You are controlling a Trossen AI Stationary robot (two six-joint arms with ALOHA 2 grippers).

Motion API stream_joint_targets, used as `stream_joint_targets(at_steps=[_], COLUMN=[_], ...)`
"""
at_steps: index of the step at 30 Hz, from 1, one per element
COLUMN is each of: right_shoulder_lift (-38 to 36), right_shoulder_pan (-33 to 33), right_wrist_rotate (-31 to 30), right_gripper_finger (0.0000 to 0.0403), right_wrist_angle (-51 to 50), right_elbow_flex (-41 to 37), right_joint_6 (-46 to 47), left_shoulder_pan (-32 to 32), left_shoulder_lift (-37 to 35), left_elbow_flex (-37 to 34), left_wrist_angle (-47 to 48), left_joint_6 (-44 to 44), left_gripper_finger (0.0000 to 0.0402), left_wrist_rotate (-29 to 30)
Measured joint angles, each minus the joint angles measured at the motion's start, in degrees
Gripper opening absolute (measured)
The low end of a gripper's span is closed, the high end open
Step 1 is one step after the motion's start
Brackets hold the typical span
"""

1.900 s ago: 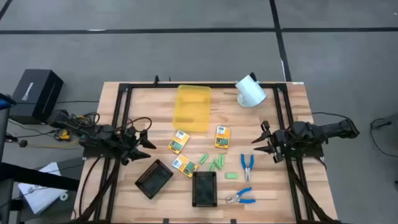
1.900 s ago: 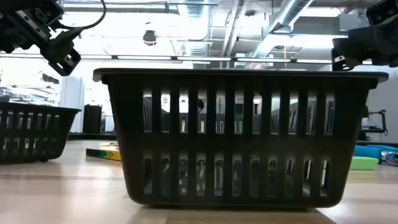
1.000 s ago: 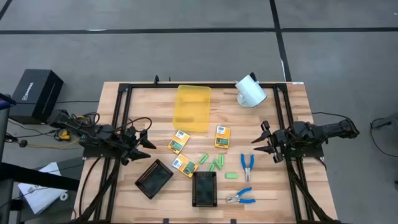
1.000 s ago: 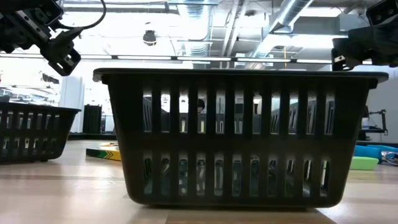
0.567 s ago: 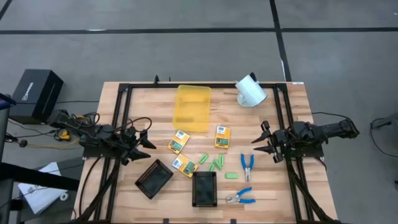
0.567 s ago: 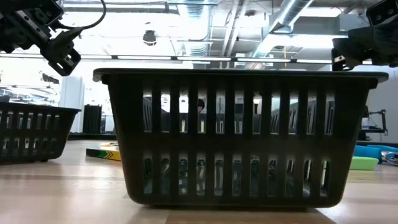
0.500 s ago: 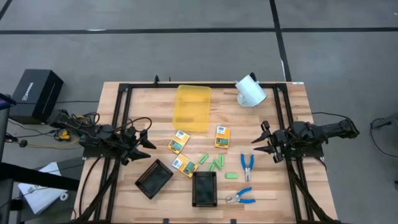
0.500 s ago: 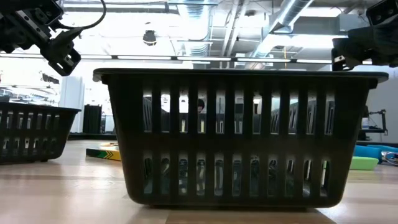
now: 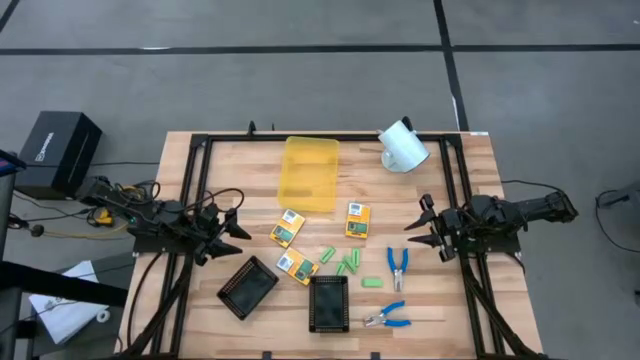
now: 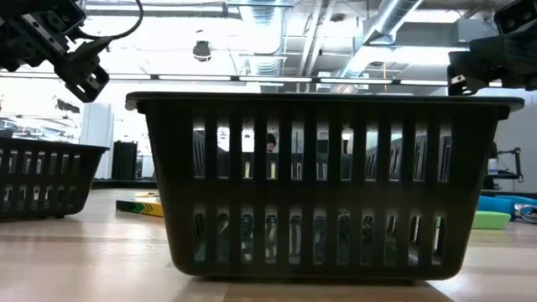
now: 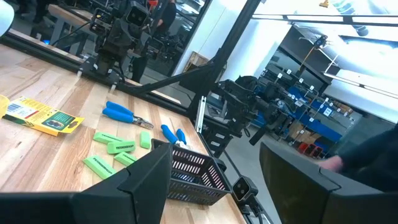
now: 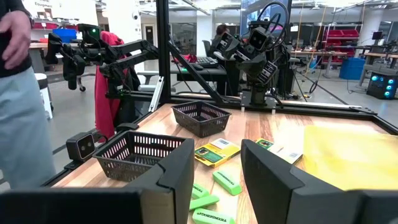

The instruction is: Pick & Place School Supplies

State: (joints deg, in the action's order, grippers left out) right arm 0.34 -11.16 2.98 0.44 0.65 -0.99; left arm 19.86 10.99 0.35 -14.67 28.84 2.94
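Three yellow-orange printed boxes point(image 9: 288, 227) point(image 9: 358, 220) point(image 9: 296, 266) lie flat mid-table. Several light-green sticks point(image 9: 345, 262) and a green block point(image 9: 372, 282) are scattered to their right. Two blue-handled tools point(image 9: 398, 268) point(image 9: 388, 317) lie nearer the right arm. My left gripper point(image 9: 232, 228) hovers open over the table's left side, its own view point(image 11: 230, 186) looking across the sticks point(image 11: 115, 146). My right gripper point(image 9: 425, 225) hovers open at the right, above the upper blue tool, and holds nothing point(image 12: 217, 186).
A translucent yellow bin point(image 9: 309, 172) sits toward the far edge, with a white object point(image 9: 403, 146) at the far right. Two black slatted trays point(image 9: 248, 287) point(image 9: 328, 303) stand near the front edge; one point(image 10: 323, 184) fills the low view. A person point(image 12: 18, 93) stands beyond the table.
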Motion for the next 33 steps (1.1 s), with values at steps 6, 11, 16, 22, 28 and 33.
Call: stream_joint_targets(at_steps=[6, 11, 16, 22, 28, 33], right_shoulder_lift=[0.0, 0.0, 0.0, 0.0, 0.0, 0.0], right_shoulder_pan=[0.0, 0.0, 0.2, 0.4, 0.4, 0.5], right_wrist_rotate=[0.0, 0.0, 0.0, 0.0, -0.6, -3.2], right_gripper_finger=[0.0123, 0.0123, 0.0123, 0.0123, 0.0123, 0.0123], right_wrist_angle=[0.0, 0.0, 0.0, 0.1, 0.0, 5.2], right_elbow_flex=[0.0, 0.0, 0.0, 0.0, 0.0, -0.1], right_joint_6=[0.0, 0.0, -6.0, -15.9, -18.5, -14.2], left_shoulder_pan=[0.0, 0.0, 0.0, 0.0, 0.0, 0.0], left_shoulder_lift=[0.0, 0.0, 0.0, 0.0, 0.0, 0.0], left_elbow_flex=[0.0, 0.0, 0.0, 0.0, 0.0, 0.0], left_wrist_angle=[0.0, 0.0, 0.0, 0.0, 0.0, -4.8], left_joint_6=[0.0, 0.0, 0.0, 0.0, -7.0, -15.7], left_gripper_finger=[0.0237, 0.0237, 0.0237, 0.0237, 0.0237, 0.0237], left_wrist_rotate=[0.0, 0.0, 0.0, 0.0, 0.0, 4.9])
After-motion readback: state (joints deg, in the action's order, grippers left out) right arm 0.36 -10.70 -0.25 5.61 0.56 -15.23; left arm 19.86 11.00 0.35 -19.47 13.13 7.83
